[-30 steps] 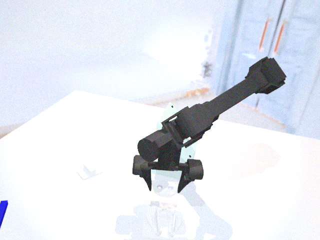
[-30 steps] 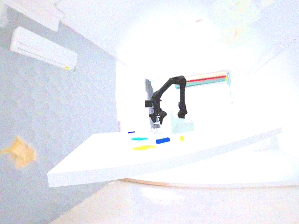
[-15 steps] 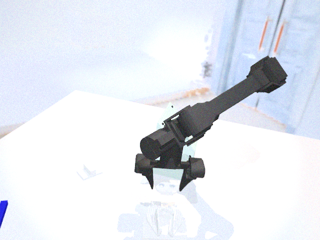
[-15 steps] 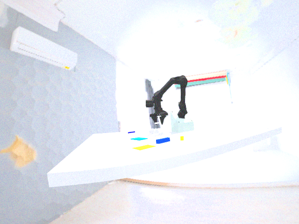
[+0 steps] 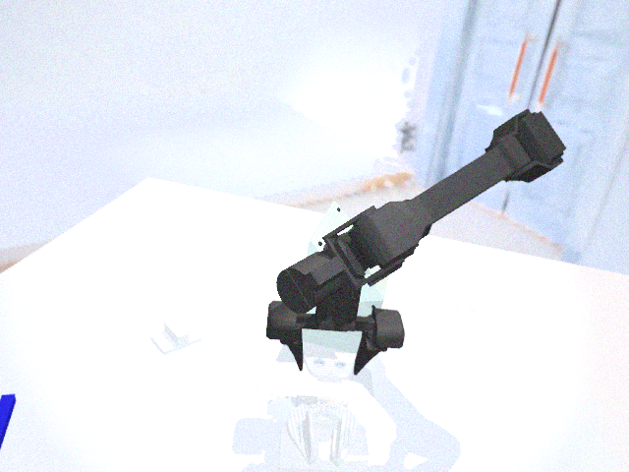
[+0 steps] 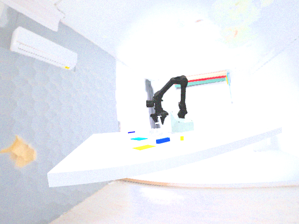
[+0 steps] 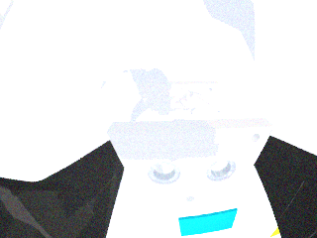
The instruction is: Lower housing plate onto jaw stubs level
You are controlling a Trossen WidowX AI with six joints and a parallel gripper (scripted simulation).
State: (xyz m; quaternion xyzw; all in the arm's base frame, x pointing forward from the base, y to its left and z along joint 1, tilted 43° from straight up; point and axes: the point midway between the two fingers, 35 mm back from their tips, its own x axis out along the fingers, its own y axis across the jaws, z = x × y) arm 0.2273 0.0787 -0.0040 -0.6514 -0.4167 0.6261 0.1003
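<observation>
The pale housing plate (image 5: 331, 354) (image 7: 163, 141), with two round holes, sits between the fingers of my gripper (image 5: 328, 372) (image 6: 159, 123) (image 7: 189, 139). The gripper is shut on it by its two side edges. The plate is in the air, clear of the pale jaw assembly. Two slim upright jaws, the left jaw (image 5: 308, 437) and the right jaw (image 5: 335, 439), stand on a pale base at the bottom of the top view. The assembly also shows faintly beyond the plate in the wrist view. Glare washes out the stubs, and I cannot tell whether the plate is level.
A pale green bracket (image 5: 372, 294) (image 6: 182, 126) stands behind the arm. A small pale stand (image 5: 175, 341) is to the left. A blue bar (image 5: 6, 416), a cyan sheet (image 6: 138, 138) (image 7: 207, 223), a yellow sheet (image 6: 144, 147), a blue block (image 6: 162, 140) and a yellow block (image 6: 181, 138) also lie around.
</observation>
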